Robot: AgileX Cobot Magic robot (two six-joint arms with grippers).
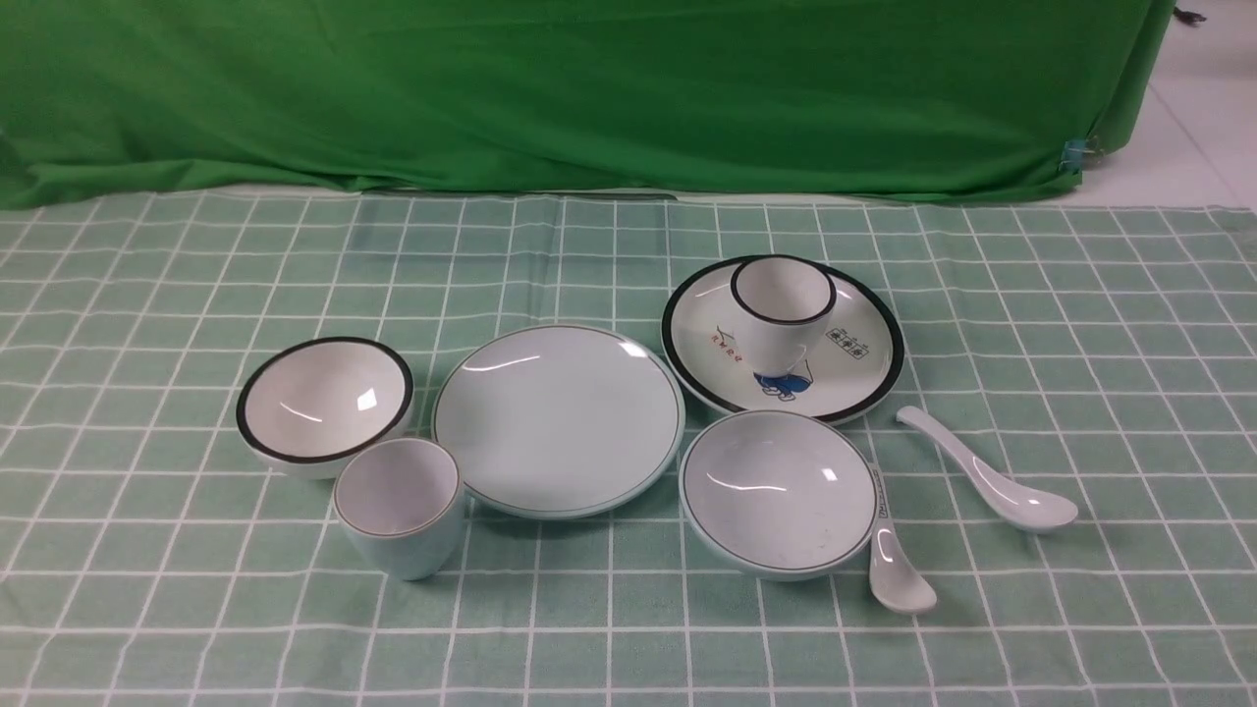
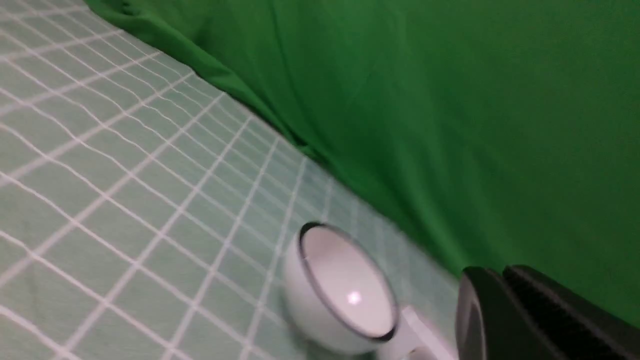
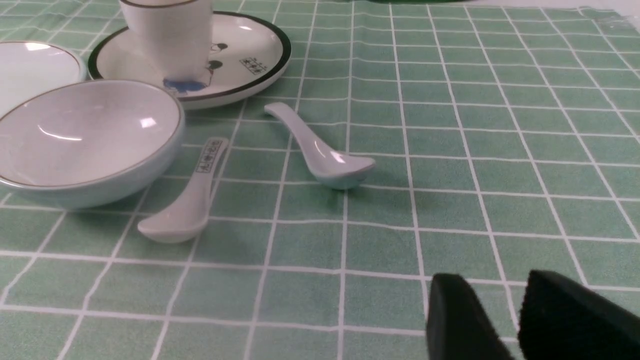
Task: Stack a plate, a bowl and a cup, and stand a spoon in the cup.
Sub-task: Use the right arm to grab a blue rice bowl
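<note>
Front view: plate (image 1: 558, 420), bowl (image 1: 778, 489), cup (image 1: 401, 506) and spoon (image 1: 1011, 499) rest unstacked around the middle of the bench (image 1: 196, 609); left claw (image 2: 495, 274) clenched, right claw (image 3: 495, 282) released, gripping nothing.

Cup (image 1: 400, 506) left-front of plate (image 1: 558, 420), bowl (image 1: 778, 491) to its right, spoon (image 1: 987, 476) farther right.

Tableware, two of each kind, placed relative to the pale blue plate (image 1: 558, 422). Two plates: that one and a black-rimmed printed plate (image 1: 864, 368), far right. Two bowls: the pale blue bowl (image 1: 778, 491), near right; a black-rimmed bowl (image 1: 324, 403), left. Two cups: the pale blue cup (image 1: 398, 506), near left; a black-rimmed cup (image 1: 783, 309), far right. Two spoons: the plain white spoon (image 1: 992, 476) and a spoon with a marked handle (image 1: 894, 560), both right.
</note>
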